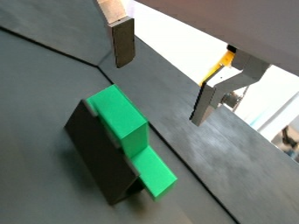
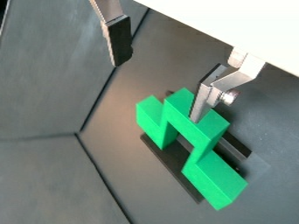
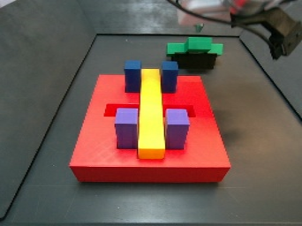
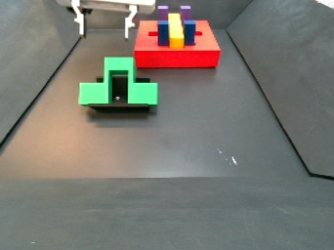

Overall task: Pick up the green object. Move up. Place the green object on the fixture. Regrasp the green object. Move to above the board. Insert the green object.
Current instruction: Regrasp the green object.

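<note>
End effector (image 4: 105, 18) hangs above the floor with nothing between its fingers. Fingers (image 1: 121, 44) stand well apart; both wrist views show nothing held in the gap.

Green object (image 4: 117, 88) sits on the fixture (image 4: 120, 105), leaning against the upright back wall. In a wrist view the green object (image 1: 126, 131) leaves a large dark face of the fixture (image 1: 93, 157) showing; in another wrist view the green object (image 2: 187, 140) shows its raised middle and two lower side arms, with the fixture (image 2: 176, 166) showing only as a dark edge beneath.

Board (image 3: 147, 137) lies well apart from the fixture, carrying the yellow bar (image 3: 150, 110), blue blocks (image 3: 133, 74) and purple blocks (image 3: 126, 126). Recess on the near side of the bar looks free.

Key relation: the green object is below the end effector and offset to one side, not centred in the finger gap. Both fingers are still well away from the raised middle. Its long axis runs across the fixture, along the back wall.

Judgement: placing looks done, regrasp is next. End effector must shift over the raised middle, then descend. Risk: a finger catching an arm and knocking the piece off.
</note>
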Controlling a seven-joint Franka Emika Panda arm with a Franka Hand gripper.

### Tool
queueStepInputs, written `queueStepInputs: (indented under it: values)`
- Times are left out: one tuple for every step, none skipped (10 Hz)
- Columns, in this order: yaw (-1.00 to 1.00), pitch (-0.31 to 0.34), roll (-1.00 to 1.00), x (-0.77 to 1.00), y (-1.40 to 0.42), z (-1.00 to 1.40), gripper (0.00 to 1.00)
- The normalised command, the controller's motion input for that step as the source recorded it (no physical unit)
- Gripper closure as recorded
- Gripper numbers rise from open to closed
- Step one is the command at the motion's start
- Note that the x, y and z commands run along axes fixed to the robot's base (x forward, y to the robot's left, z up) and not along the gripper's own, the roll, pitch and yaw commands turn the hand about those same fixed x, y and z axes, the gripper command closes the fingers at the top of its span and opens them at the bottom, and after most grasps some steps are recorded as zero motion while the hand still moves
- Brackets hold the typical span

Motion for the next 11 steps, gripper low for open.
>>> queueStepInputs:
  values:
    - [0.0,0.0,0.03,0.0,-0.13,-0.05,0.0]
    - [0.0,0.04,0.26,0.0,-0.22,-0.08,0.0]
    - [-0.15,0.031,0.36,-0.22,-0.05,-0.2,0.0]
    - [-0.26,0.003,0.11,-0.39,0.13,-0.23,0.0]
    - [-0.37,0.0,0.0,-0.49,0.12,-0.16,0.0]
    - [-0.17,0.0,0.0,-0.32,0.0,-0.12,0.0]
    - [-0.02,0.0,0.05,-0.09,0.0,-0.13,0.0]
    - [-0.03,-0.003,0.08,-0.23,0.1,-0.32,0.0]
    - [0.0,-0.089,0.0,-0.16,0.09,-0.11,0.0]
    - [0.0,0.0,-0.03,0.0,0.11,0.0,0.0]
    - [0.03,0.023,0.0,0.13,0.05,-0.01,0.0]
